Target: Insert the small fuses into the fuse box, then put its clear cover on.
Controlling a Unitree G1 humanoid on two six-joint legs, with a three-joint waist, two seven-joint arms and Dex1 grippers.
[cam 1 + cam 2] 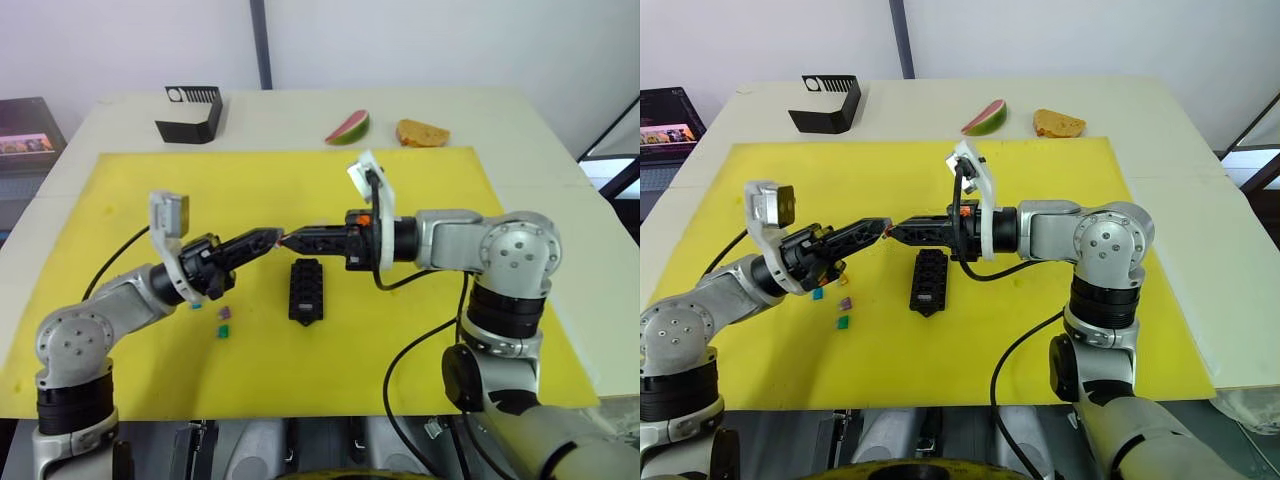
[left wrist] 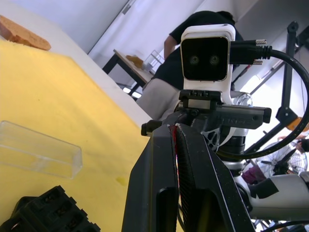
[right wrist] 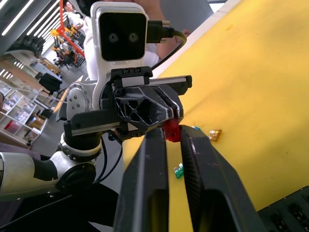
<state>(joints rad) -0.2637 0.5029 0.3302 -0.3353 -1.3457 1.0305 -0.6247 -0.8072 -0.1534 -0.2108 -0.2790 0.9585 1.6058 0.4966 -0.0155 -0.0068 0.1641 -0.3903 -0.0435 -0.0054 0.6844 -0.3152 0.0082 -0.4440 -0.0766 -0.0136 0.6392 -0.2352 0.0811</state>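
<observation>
Your two hands met tip to tip in mid-air over the yellow mat, just above the far end of the fuse box [image 1: 306, 290]. Between them was a red fuse [image 3: 171, 131]. The right hand [image 1: 292, 240] was clenched on it, its fingers pinching the chip at the tips. The left hand [image 1: 272, 238] had its fingers pressed together right against that same fuse, so you looked to be mid-handover, though I could not tell which hand carried the load.

The box lay just below and toward you from the meeting point, its long axis running away from you, slots facing up and seemingly unfilled. Both hands were about equally near it.

The spare fuses [image 1: 840, 305], blue, purple and green, lay loose on the mat left of the box, under your left forearm. The cover [image 2: 38, 155] rested flat on the mat just beyond the box.
</observation>
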